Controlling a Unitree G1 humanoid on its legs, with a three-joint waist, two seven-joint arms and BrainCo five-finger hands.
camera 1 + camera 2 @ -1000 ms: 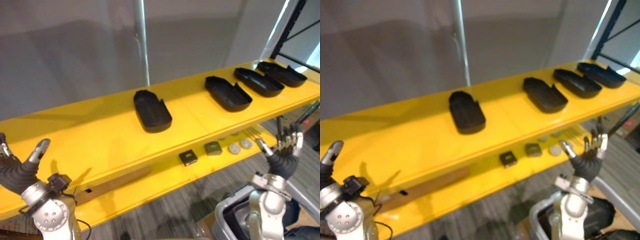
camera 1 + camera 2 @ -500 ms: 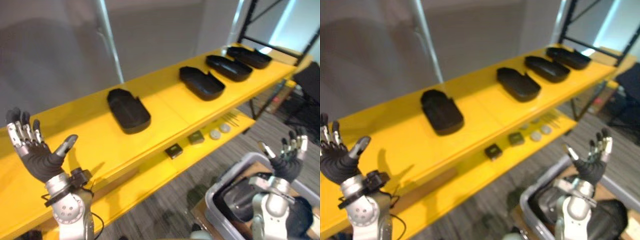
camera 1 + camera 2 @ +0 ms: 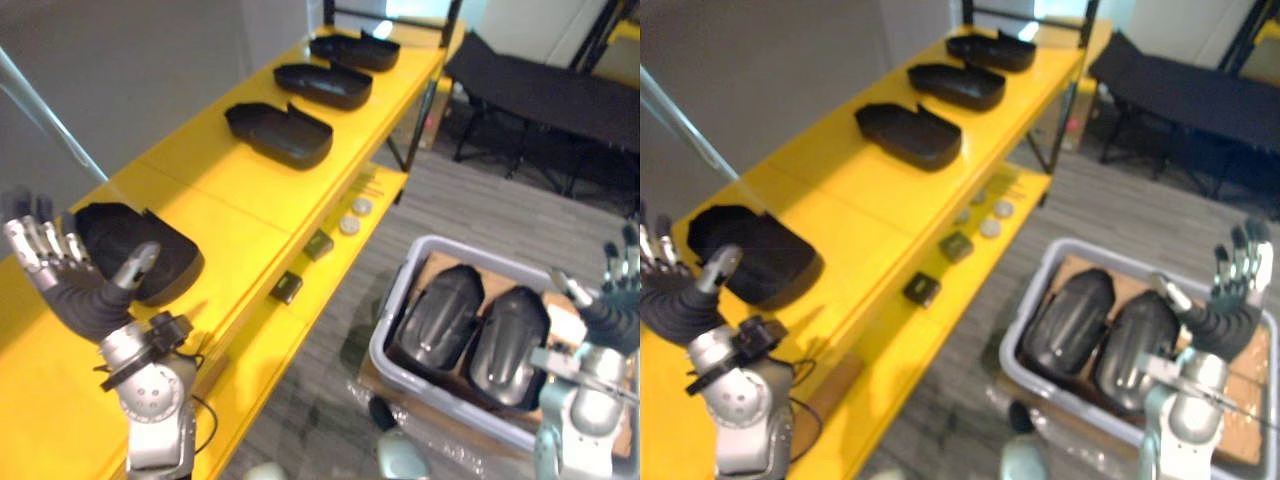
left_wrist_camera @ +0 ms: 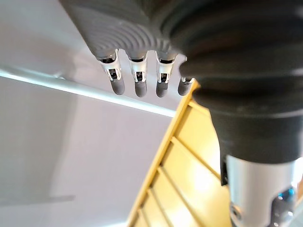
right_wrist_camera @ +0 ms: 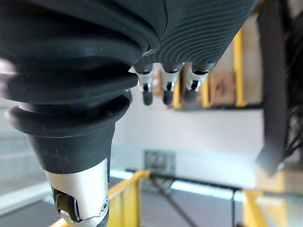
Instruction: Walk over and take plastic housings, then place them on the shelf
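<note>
1. Four black plastic housings [image 3: 280, 133] lie open side up in a row along the top of the yellow shelf [image 3: 230, 190], each apart from the next.
2. Two more housings [image 3: 435, 320] lie side by side, rounded backs up, in one grey bin [image 3: 393, 300] on the floor near the shelf.
3. The lower board [image 3: 262, 345] carries two dark square blocks [image 3: 287, 288] and some pale discs [image 3: 348, 225] I cannot count surely.
4. My left hand [image 3: 78, 290] is raised at the shelf's near end, fingers spread wide, holding nothing.
5. My right hand [image 3: 1228, 305] is raised by the bin's right side, fingers straight, empty.
</note>
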